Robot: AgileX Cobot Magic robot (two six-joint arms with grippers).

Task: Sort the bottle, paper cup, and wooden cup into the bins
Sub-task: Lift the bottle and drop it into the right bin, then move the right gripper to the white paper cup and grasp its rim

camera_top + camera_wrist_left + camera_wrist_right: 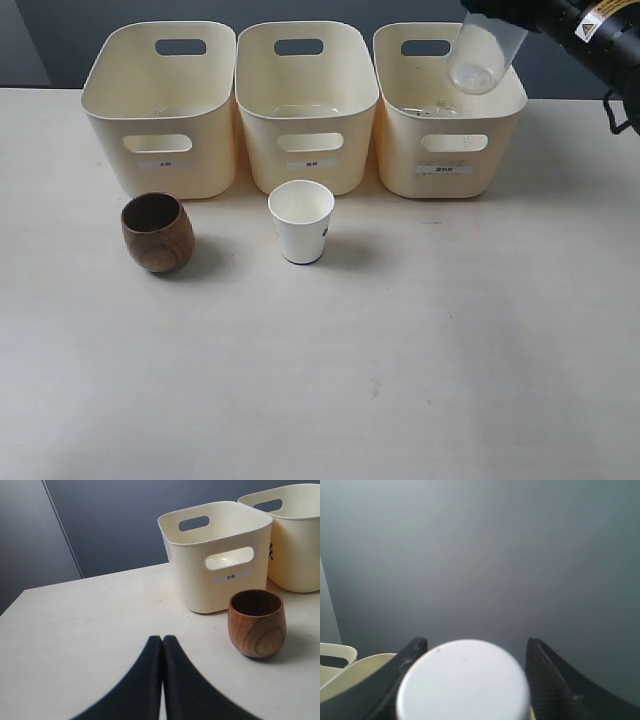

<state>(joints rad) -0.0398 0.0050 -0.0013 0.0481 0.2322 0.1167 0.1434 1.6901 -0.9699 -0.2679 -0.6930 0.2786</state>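
- While the right gripper [470, 680] holds the bottle [483, 55] up over the right-hand bin [450, 140], the bottle hangs tilted, its clear rounded base showing in the exterior view against the bin's back rim and the dark wall.
- Right jaws sit either side of the bottle, part-open around it; the right wrist view shows the white screw cap [463, 680] filling the gap between the two dark fingers [547, 680].
- Right arm [590, 25] enters from the upper right corner of the exterior view; black casing with a small yellow label.
- Left gripper [162, 645]: jaws pressed together, tips touching, nothing between them; well above the bench [400, 380], apart from the wooden cup. Not seen in the exterior view.
- Wooden cup [157, 232] stands upright on the bench, just in front of the left bin [160, 130], not touching it. Dark brown, grain visible, looks empty inside.
- Paper cup [301, 221] stands upright on the bench in front of the middle bin [307, 120], small dark mark on its side, mouth open upward.
- Three cream bins stand in a row at the back of the bench, close beside each other, each with oval handle cutouts and a small white label on the front; label text too small to read.
- Left and middle bins look empty from the exterior view.
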